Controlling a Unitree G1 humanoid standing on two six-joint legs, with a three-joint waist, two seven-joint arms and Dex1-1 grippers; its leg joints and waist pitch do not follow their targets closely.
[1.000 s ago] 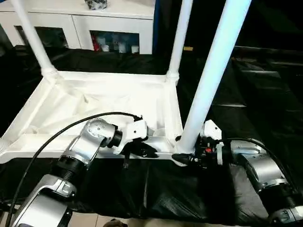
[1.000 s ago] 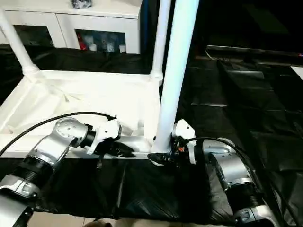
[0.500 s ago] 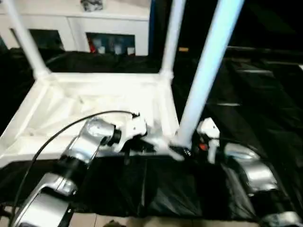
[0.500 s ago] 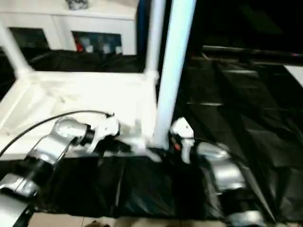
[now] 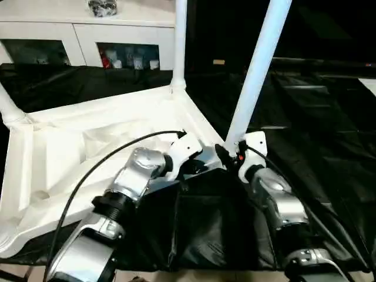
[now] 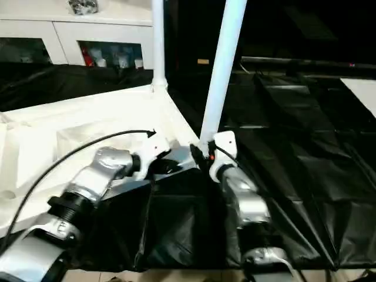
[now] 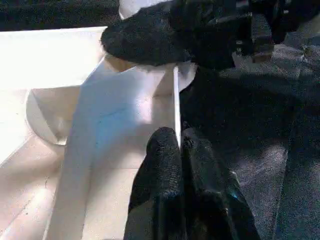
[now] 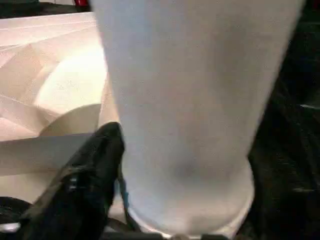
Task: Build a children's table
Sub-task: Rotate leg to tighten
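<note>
Right gripper (image 5: 226,157) clamped on leg (image 5: 256,73) base at tabletop (image 5: 88,147) 3 o'clock corner; left gripper (image 7: 179,145) pinching rim. Risk: tilted push jams socket, leg pops out.

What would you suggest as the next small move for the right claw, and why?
Probably keep the right claw clamped and twist or press the near leg down into its corner socket. It grips the leg at its base, where it meets the upturned tabletop, while the left claw pinches the tabletop's rim beside it, seemingly to steady it. I cannot tell whether the leg is fully seated.
</note>
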